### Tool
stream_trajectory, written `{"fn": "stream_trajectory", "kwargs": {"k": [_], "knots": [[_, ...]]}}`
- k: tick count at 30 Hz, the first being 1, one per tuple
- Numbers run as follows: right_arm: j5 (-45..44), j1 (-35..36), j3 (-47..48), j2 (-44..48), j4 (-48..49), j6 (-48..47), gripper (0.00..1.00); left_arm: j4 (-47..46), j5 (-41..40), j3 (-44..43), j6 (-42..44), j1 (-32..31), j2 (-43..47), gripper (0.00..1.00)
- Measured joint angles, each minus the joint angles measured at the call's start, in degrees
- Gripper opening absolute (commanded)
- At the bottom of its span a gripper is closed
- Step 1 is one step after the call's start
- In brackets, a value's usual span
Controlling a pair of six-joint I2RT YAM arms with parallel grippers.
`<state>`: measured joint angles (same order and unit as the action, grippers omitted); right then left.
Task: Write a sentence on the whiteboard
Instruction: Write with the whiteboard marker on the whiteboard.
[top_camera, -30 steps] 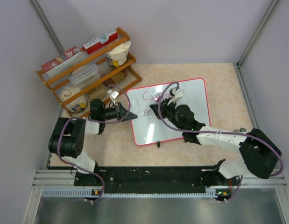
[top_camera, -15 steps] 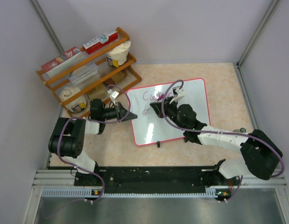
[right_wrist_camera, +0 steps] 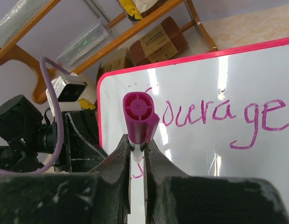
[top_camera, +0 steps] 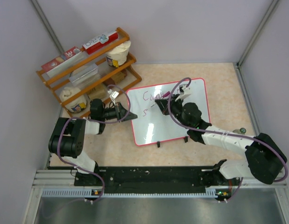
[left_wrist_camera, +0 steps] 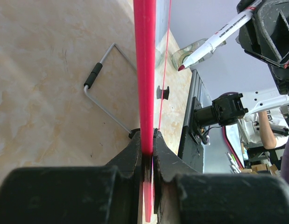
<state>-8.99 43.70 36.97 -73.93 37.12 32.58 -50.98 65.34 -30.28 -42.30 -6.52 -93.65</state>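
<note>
The whiteboard [top_camera: 153,129] lay flat near the middle of the surface [top_camera: 228,84], skewed slightly so its long edges ran toward about 3 o'clock; the sentence [right_wrist_camera: 214,112] so far read "Courage" along the top line, with only a small first stroke of a second line below it at about 7 o'clock of that word; the marker [right_wrist_camera: 137,109], purple-capped and white-barrelled, was pinched in the fully closed right gripper [right_wrist_camera: 136,144], and the left wrist view showed its tip hanging just off the board face, not touching; over the last second that gripper had drifted from the start of the second line up toward 1 o'clock, over the first word, so the writing was paused and most of the sentence looked still to be written; the left gripper [left_wrist_camera: 146,144] stayed clamped, nearly closed, on the board's pink rim at its 9 o'clock edge, steadying it; a wooden rack [top_camera: 88,70] of boxes and tubs stood at 10 o'clock of the board.
</note>
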Motion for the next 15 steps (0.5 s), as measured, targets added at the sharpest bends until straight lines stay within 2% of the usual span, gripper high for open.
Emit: {"fn": "stream_trajectory", "kwargs": {"k": [15], "knots": [[-0.17, -0.46, 0.0, -2.36, -0.28, 0.02, 0.0, -0.02, 0.02, 0.0, 0.0, 0.0, 0.0, 0.0]]}}
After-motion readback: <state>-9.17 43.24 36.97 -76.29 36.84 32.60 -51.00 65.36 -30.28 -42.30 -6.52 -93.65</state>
